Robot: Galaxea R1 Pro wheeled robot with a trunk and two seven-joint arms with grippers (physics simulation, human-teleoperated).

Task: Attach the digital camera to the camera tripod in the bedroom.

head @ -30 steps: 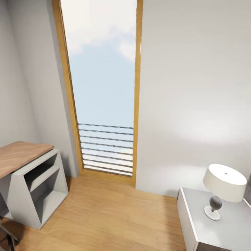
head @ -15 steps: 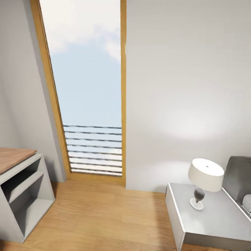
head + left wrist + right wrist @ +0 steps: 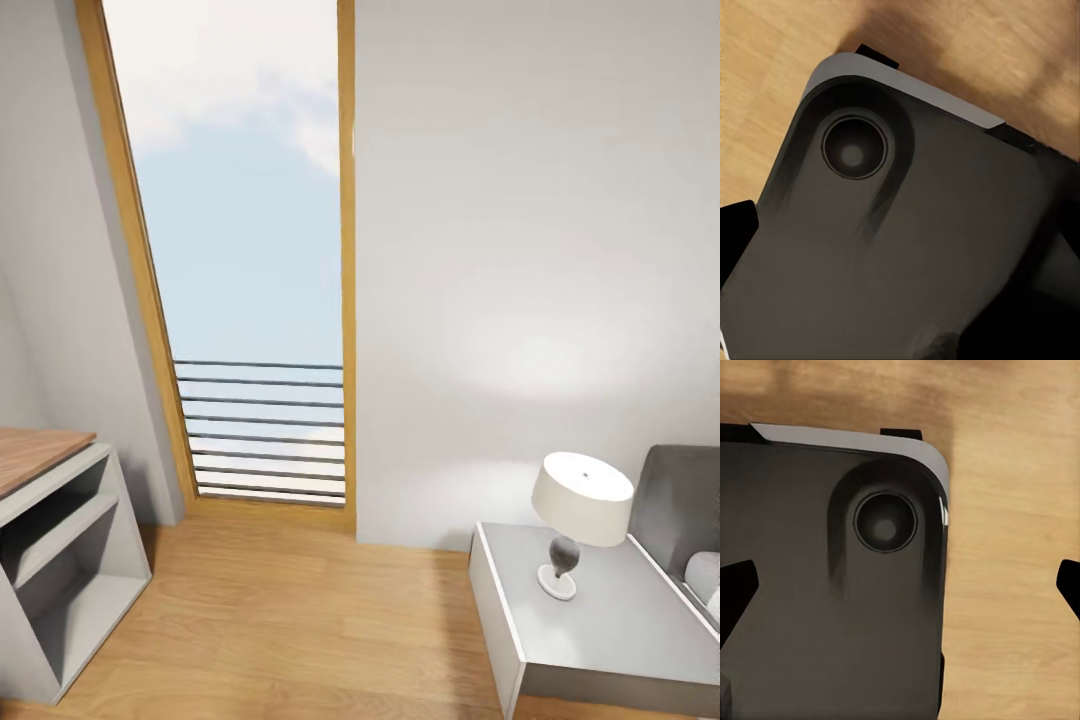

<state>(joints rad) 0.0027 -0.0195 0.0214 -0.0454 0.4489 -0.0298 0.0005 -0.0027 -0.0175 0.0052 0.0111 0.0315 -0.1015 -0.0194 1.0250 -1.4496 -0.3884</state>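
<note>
The digital camera and the camera tripod are out of view. The head view looks into a bedroom corner with light wood floor (image 3: 290, 610) and white walls. In the left wrist view my left gripper (image 3: 900, 247) hangs open over my own dark grey base (image 3: 907, 247), one black fingertip (image 3: 736, 232) at the picture's edge and nothing between the fingers. My right gripper (image 3: 901, 589) is open too, with black fingertips (image 3: 735, 592) at both edges, above the base (image 3: 817, 585) and bare wood floor (image 3: 1005, 585).
A tall wood-framed window (image 3: 245, 260) with horizontal rails stands ahead. The wood-topped desk with grey shelves (image 3: 60, 560) is at the left. A grey nightstand (image 3: 600, 620) carrying a white-shaded lamp (image 3: 578, 515) is at the right, next to the grey headboard (image 3: 685, 500).
The whole head view has slid left, so the camera has turned right. The desk is now partly out of frame, and the grey headboard has come in at the right.
</note>
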